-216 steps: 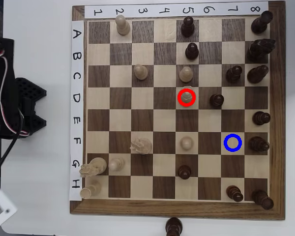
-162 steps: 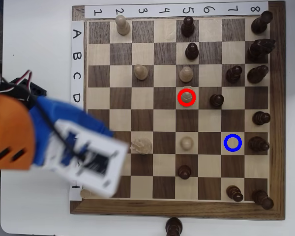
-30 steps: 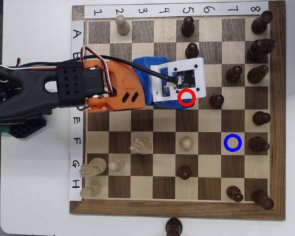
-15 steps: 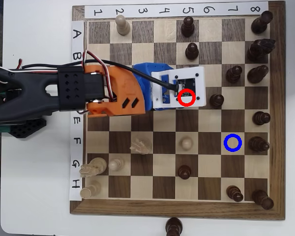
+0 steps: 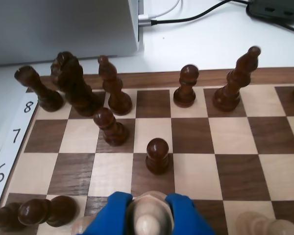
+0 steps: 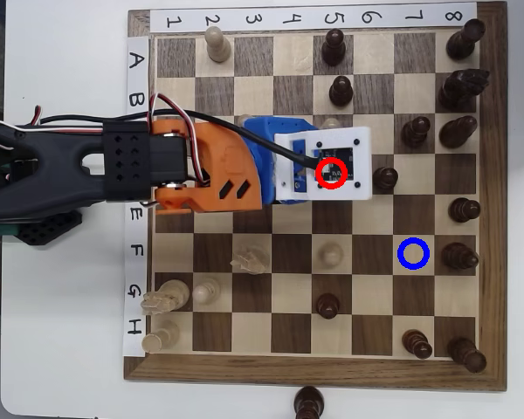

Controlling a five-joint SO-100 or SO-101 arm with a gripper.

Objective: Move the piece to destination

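In the overhead view the arm [image 6: 52, 170] is black plastic with a grid of small holes, joined to an orange wrist housing [image 6: 210, 170] with dark slots. Red, white and black wires loop over it. Beyond sits a blue claw [image 5: 148, 218] under a white camera plate with corner screws, perhaps a circuit board.

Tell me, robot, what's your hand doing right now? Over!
Hand closed around the cream pawn, blue fingers on both sides. Blue ring empty, nothing delivered. Dark pawn stands just ahead of the hand.
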